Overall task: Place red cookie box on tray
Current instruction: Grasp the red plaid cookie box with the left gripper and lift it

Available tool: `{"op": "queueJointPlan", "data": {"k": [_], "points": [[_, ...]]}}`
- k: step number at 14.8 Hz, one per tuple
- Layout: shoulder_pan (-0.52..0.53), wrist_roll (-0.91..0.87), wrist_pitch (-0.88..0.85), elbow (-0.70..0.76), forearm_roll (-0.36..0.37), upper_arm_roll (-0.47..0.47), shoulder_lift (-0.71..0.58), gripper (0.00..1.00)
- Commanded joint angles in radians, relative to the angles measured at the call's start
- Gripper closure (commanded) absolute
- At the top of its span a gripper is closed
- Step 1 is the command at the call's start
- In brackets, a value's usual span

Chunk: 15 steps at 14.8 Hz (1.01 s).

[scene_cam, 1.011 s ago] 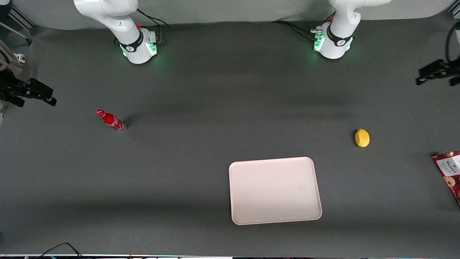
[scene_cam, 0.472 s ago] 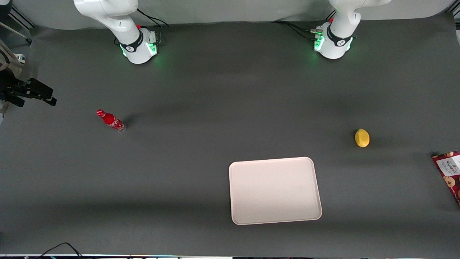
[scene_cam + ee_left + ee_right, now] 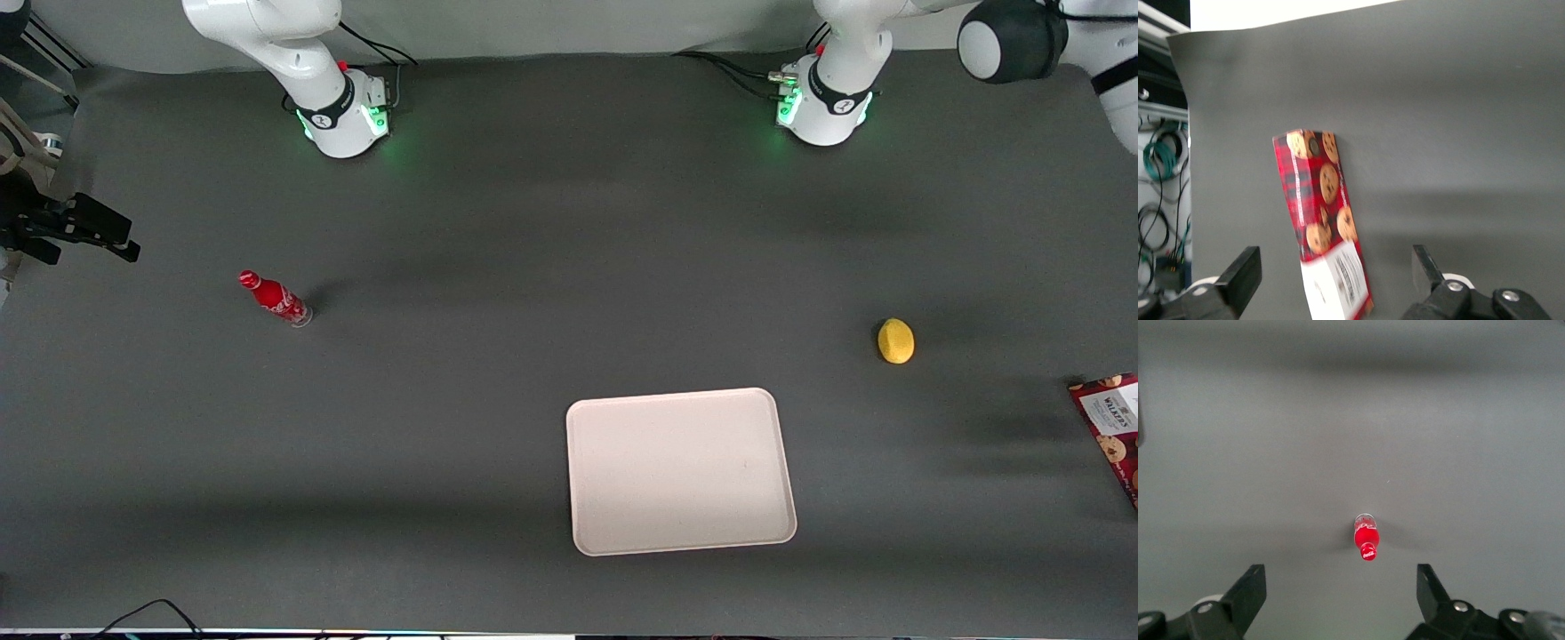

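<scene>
a dark grey table mat carries a small red soda bottle at about nine o'clock from its middle, toward the parked arm's end, with the red cap pointing to ten o'clock in the front view. a yellow lemon lies at about three o'clock, toward the working arm's end, well apart from the bottle. a thin black cable loops along the mat's edge at about seven o'clock.

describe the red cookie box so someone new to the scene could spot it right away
Start at the cream tray and go past the lemon to the working arm's end of the table. The red cookie box lies flat there, below the open gripper: long tartan carton with cookie pictures, unlike the small red bottle.
</scene>
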Motion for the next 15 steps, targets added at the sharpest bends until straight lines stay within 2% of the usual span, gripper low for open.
{"op": "queueJointPlan", "data": {"k": [1,3,7,8,9,15], "points": [[0.04,0.159,0.117,0.05,-0.119,0.045,0.139,0.0],[0.068,0.256,0.122,0.05,-0.191,0.045,0.19,0.0],[0.098,0.411,0.134,0.035,-0.28,0.058,0.243,0.0],[0.098,0.426,0.169,0.032,-0.303,0.059,0.256,0.33],[0.098,0.425,0.188,0.032,-0.328,0.059,0.268,0.99],[0.092,0.388,0.147,0.038,-0.35,0.059,0.262,1.0]]}}
